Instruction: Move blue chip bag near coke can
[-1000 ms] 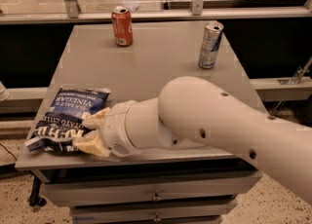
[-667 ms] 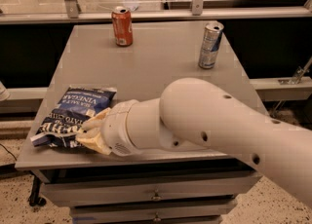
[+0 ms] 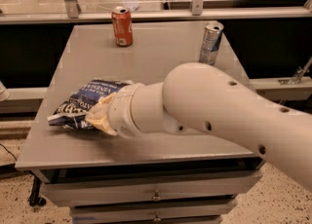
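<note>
Nudging the crinkly navy-blue chip bag (image 3: pixel 78 103) rightward from its earlier near-left spot, clamping it in the cream two-finger gripper (image 3: pixel 98 116); risking slick foil slipping before reaching the far orange-red soda can (image 3: pixel 122 26).

Single cam, sitting high behind my arm (image 3: pixel 219 106).
It's looking down across the table (image 3: pixel 161 57), close; my gripper (image 3: pixel 100 116) is sitting lower-left.

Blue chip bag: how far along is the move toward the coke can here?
Done: the gripper is on the blue chip bag, by the table's front edge. In hand: holding the bag; the fingers are shut on it. Left: the carry, since the coke can stands far off at the back edge.
</note>
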`<action>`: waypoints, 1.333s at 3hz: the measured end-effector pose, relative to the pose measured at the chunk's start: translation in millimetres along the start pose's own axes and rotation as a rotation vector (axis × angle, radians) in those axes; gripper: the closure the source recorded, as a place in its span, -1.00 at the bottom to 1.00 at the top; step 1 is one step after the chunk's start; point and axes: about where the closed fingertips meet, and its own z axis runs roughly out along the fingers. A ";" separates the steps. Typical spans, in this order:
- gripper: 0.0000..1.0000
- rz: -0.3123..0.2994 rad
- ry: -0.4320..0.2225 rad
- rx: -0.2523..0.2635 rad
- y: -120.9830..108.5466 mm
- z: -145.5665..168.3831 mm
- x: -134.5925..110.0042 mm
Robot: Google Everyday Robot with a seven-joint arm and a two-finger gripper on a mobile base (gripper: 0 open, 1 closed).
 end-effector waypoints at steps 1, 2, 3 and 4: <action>1.00 -0.049 0.028 0.082 -44.2 -6.9 -1.7; 1.00 -0.073 0.058 0.167 -96.9 -8.8 -0.1; 1.00 -0.078 0.096 0.240 -142.2 -4.7 9.8; 1.00 -0.072 0.140 0.306 -181.3 1.0 23.9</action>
